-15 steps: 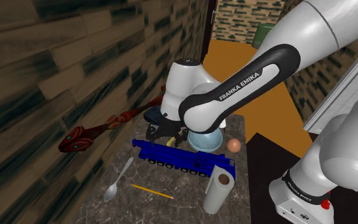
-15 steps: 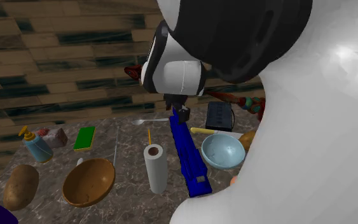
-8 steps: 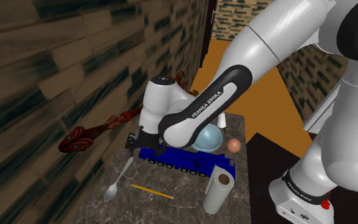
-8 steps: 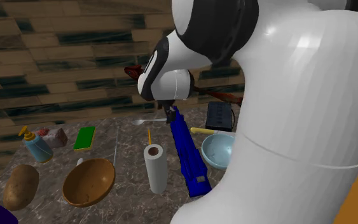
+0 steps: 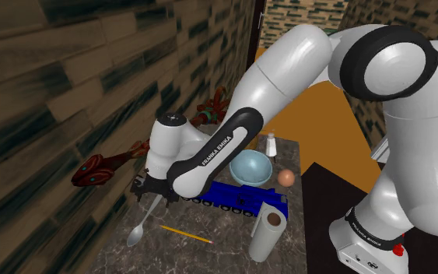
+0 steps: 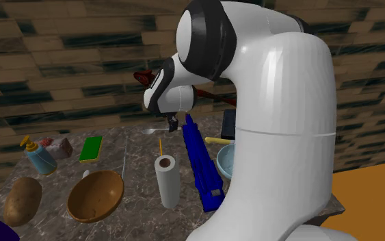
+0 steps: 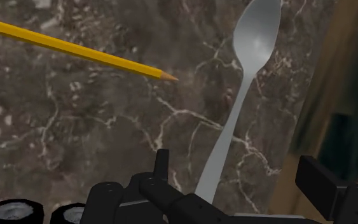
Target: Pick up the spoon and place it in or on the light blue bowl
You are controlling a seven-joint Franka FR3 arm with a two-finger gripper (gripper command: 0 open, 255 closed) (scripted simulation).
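Observation:
A silver spoon (image 5: 142, 223) lies on the dark marble counter, its bowl end toward the front edge. My black gripper (image 5: 150, 190) hangs low over the spoon's handle end. In the wrist view the spoon (image 7: 234, 111) runs away from the gripper (image 7: 236, 163), whose fingers stand apart with the handle tip between them, nearer one finger and not clasped. The second exterior view has the gripper (image 6: 174, 124) beside the spoon (image 6: 155, 130). The light blue bowl (image 5: 250, 166) sits behind a long blue toy, on the far side of the arm. The arm partly hides the bowl (image 6: 223, 163).
A yellow pencil (image 5: 186, 233) lies close by the spoon. The long blue toy (image 5: 236, 199) crosses the counter between spoon and bowl. A paper towel roll (image 5: 268, 231), a brown egg (image 5: 286, 177), a wooden bowl (image 6: 96, 195), a green sponge (image 6: 91, 148) and a potato (image 6: 22, 200) also stand around. The wall runs close beside the spoon.
The arm swung toward the shoulder view's left, carrying the gripper from over the blue toy, near the bowl, down to the spoon's handle. The spoon has not moved.

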